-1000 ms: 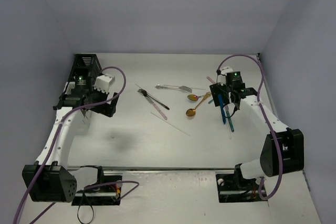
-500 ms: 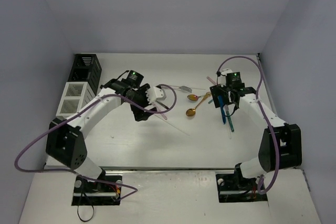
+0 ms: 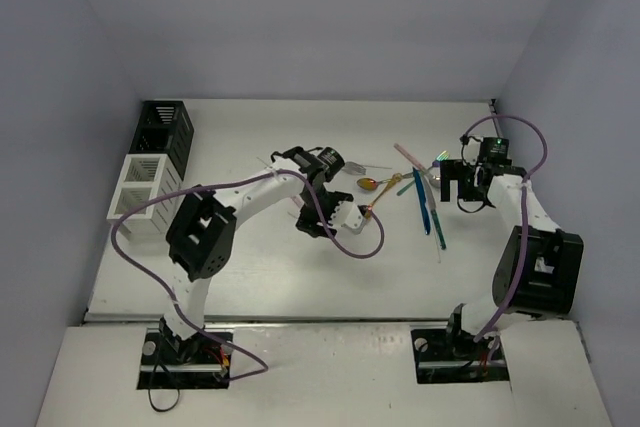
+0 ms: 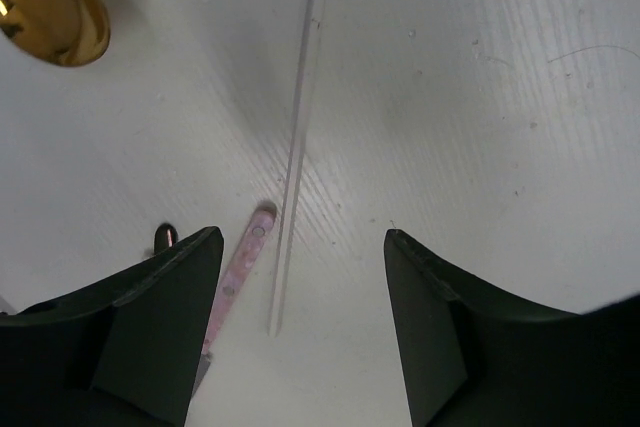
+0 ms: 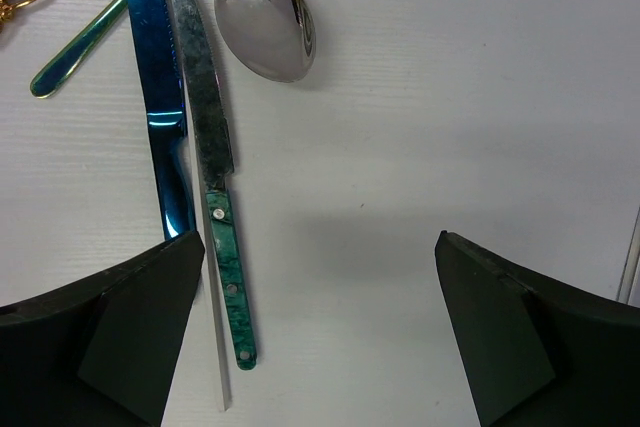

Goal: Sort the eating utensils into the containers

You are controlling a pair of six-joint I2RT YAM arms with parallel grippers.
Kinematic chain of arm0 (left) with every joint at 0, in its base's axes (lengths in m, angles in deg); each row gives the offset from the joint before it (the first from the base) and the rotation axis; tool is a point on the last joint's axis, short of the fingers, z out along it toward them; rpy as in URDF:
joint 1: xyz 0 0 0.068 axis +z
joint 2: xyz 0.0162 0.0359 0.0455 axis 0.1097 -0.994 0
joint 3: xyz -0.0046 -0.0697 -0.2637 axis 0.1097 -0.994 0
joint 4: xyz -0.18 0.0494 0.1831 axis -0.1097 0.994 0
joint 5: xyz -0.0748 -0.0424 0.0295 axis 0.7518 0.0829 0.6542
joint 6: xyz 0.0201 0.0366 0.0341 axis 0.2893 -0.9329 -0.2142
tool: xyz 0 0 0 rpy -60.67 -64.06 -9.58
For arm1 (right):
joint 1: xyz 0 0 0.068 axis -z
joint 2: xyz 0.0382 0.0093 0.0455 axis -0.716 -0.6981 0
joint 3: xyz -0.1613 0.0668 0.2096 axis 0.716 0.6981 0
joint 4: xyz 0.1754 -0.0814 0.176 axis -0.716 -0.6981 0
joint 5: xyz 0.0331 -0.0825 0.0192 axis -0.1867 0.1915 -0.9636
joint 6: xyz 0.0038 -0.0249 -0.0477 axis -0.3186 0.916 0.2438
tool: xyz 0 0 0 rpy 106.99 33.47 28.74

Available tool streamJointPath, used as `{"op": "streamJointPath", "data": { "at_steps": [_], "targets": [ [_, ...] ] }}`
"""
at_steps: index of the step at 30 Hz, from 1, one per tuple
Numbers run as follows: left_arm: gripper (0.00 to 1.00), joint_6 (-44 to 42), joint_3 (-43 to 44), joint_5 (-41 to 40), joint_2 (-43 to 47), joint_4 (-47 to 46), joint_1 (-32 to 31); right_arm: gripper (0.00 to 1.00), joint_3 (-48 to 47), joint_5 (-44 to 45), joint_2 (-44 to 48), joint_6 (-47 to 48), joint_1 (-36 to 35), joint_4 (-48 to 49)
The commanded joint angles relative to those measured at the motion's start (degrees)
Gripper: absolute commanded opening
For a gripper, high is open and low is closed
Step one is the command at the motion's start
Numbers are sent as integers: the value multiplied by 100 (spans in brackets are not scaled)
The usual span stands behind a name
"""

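Cutlery (image 3: 423,200) flat, both caddies (image 3: 142,185) upright

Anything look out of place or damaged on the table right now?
Nothing stands out. The black caddy and white caddy stand upright at the left edge; the green-handled knife and blue utensil lie side by side, loose, undamaged.

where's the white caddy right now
In the top view the white caddy stands by the left edge of the table, right next to the black caddy and on its near side.
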Motion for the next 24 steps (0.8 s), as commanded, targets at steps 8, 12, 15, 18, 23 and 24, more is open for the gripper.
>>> {"op": "streamJointPath", "data": {
  "at_steps": [8,12,15,18,23,24],
  "targets": [
    [48,-1233,814,-385,-576,773,-294,100,-84,-470,-23,167,177,-33],
    [43,-1207,1015,-456,-833,813,-401,99,-84,-528,-33,200,213,-33],
    [39,-1130,1168,-482,-985,828,-491,99,-66,-534,-1,258,250,-33],
    [35,-1031,1231,-500,-1101,828,-579,99,-48,-526,17,329,295,-33],
    [28,-870,1241,-555,-1262,828,-648,99,-42,-573,26,382,404,-42],
    [26,-819,1235,-583,-1288,828,-667,99,-40,-586,22,395,426,-42]
  ]
}}
